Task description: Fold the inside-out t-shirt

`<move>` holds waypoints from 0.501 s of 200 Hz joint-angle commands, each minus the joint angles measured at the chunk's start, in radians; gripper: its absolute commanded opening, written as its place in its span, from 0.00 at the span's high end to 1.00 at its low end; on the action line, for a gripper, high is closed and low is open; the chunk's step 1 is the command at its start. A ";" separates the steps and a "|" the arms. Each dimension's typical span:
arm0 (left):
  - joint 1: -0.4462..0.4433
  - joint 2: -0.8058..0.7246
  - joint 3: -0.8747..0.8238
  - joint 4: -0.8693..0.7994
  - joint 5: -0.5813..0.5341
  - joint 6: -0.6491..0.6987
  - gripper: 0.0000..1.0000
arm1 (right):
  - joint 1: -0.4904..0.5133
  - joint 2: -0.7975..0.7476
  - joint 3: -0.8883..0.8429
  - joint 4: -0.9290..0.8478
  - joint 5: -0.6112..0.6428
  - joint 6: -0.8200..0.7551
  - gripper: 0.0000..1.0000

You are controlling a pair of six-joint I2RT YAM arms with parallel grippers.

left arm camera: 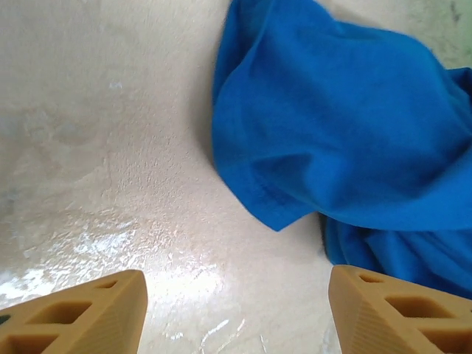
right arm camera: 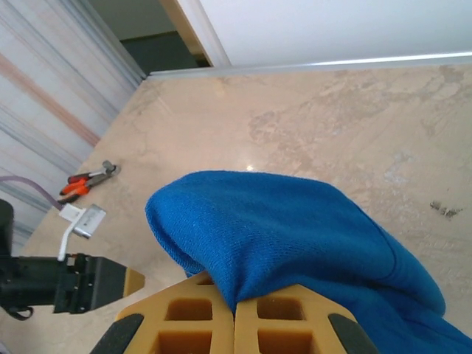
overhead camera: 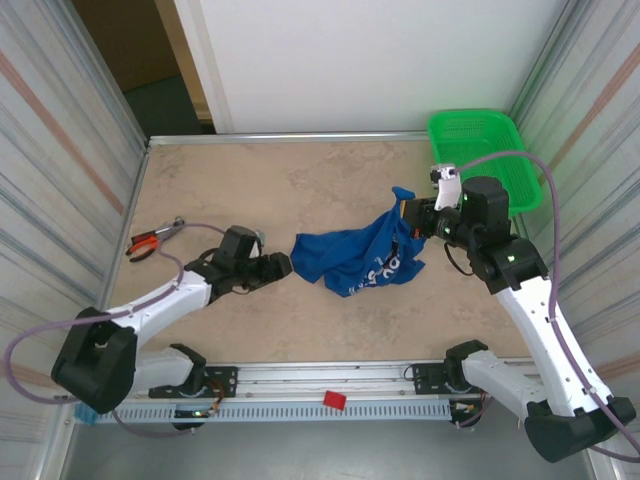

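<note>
My right gripper [right arm camera: 234, 299] pinches the crumpled blue t-shirt [overhead camera: 360, 255], my left gripper [left arm camera: 236, 295] gapes wide just short of it, so zero folds done yet tbh.

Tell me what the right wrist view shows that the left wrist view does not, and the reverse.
Right wrist view: the right gripper shut on a raised fold of the t-shirt, plus pliers and the back wall. Left wrist view: the left gripper open, bare table between its fingers, a hemmed shirt corner lying just ahead. Both: the blue t-shirt and the beige table.
</note>
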 commanded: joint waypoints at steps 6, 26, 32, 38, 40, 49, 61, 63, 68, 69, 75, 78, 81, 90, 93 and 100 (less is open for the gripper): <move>-0.051 0.062 -0.007 0.185 -0.030 -0.087 0.33 | -0.015 -0.012 0.008 0.002 -0.026 0.019 1.00; -0.062 0.122 0.024 0.216 -0.047 -0.090 0.33 | -0.026 -0.007 0.018 0.000 -0.036 0.019 1.00; -0.061 0.141 0.036 0.224 -0.054 -0.087 0.33 | -0.028 -0.005 0.020 0.000 -0.038 0.019 1.00; -0.061 0.160 0.051 0.226 -0.062 -0.082 0.33 | -0.031 -0.006 0.021 0.001 -0.040 0.019 1.00; -0.061 0.166 0.058 0.226 -0.065 -0.079 0.33 | -0.031 -0.005 0.020 0.002 -0.041 0.019 1.00; -0.060 0.194 0.082 0.229 -0.077 -0.070 0.33 | -0.032 -0.005 0.017 0.003 -0.043 0.019 1.00; -0.058 0.237 0.117 0.222 -0.091 -0.064 0.33 | -0.034 -0.006 0.014 0.005 -0.043 0.021 1.00; -0.058 0.245 0.122 0.220 -0.091 -0.064 0.33 | -0.034 -0.007 0.014 0.005 -0.043 0.021 1.00; -0.056 0.265 0.134 0.221 -0.092 -0.066 0.33 | -0.035 -0.008 0.013 0.005 -0.043 0.022 1.00; -0.056 0.269 0.137 0.221 -0.093 -0.066 0.33 | -0.035 -0.008 0.013 0.005 -0.043 0.021 1.00; -0.057 0.294 0.150 0.218 -0.096 -0.072 0.33 | -0.037 -0.010 0.012 0.005 -0.043 0.022 1.00; -0.056 0.304 0.156 0.218 -0.097 -0.077 0.33 | -0.038 -0.010 0.012 0.005 -0.043 0.023 1.00; -0.056 0.319 0.161 0.221 -0.095 -0.079 0.33 | -0.037 -0.011 0.012 0.005 -0.043 0.023 1.00; -0.056 0.357 0.176 0.224 -0.093 -0.092 0.33 | -0.041 -0.013 0.014 0.005 -0.045 0.023 1.00; -0.056 0.370 0.182 0.225 -0.093 -0.097 0.33 | -0.041 -0.012 0.015 0.005 -0.045 0.023 1.00; -0.056 0.398 0.196 0.233 -0.091 -0.107 0.33 | -0.043 -0.013 0.018 0.005 -0.047 0.022 1.00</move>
